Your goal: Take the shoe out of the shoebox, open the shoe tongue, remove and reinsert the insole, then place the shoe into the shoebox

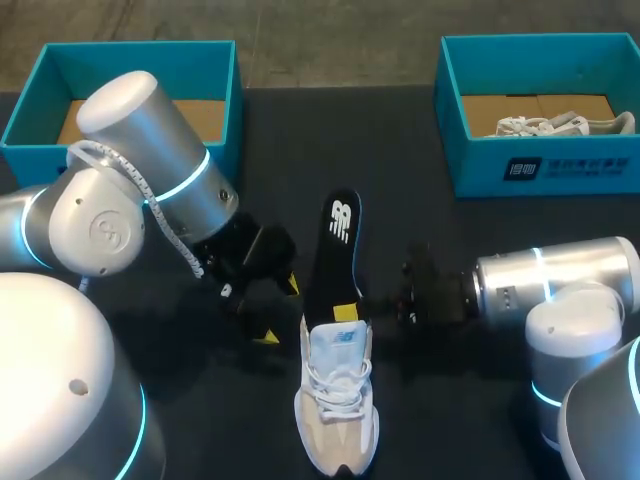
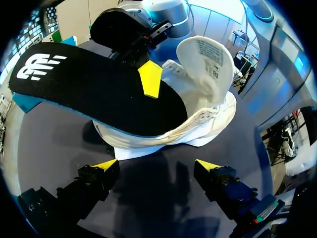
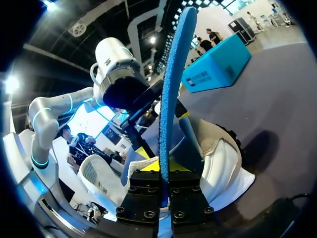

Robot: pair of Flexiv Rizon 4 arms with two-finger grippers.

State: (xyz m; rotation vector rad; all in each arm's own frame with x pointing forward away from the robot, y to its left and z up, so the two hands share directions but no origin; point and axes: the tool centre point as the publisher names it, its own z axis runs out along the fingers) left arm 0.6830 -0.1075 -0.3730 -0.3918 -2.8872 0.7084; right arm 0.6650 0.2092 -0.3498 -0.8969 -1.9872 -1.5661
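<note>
While the shoe (image 1: 338, 420) lies out on the table (image 1: 450, 420) between your two arms, toe toward you, you can count the first step as done. Its tongue (image 2: 205, 57) stands folded up and away from the opening, so that step looks finished too. The insole (image 1: 340, 240) is half in and half out: its front end sits in the shoe's mouth, and its logo end slants up past the heel.

Your right gripper (image 3: 163, 171) is closed on the insole's edge, just at the shoe's opening. You cannot tell from this alone whether the insole is coming out or going back in, so treat the insole step as under way.

Your left gripper (image 2: 157, 164) is open and holding nothing, its fingers spread low over the table just beside the shoe.

What is left is seating the insole flat and boxing the shoe. The box at the far left (image 1: 30, 130) shows only its cardboard floor. The box at the far right (image 1: 540, 175) holds another pale shoe (image 1: 560, 125).
</note>
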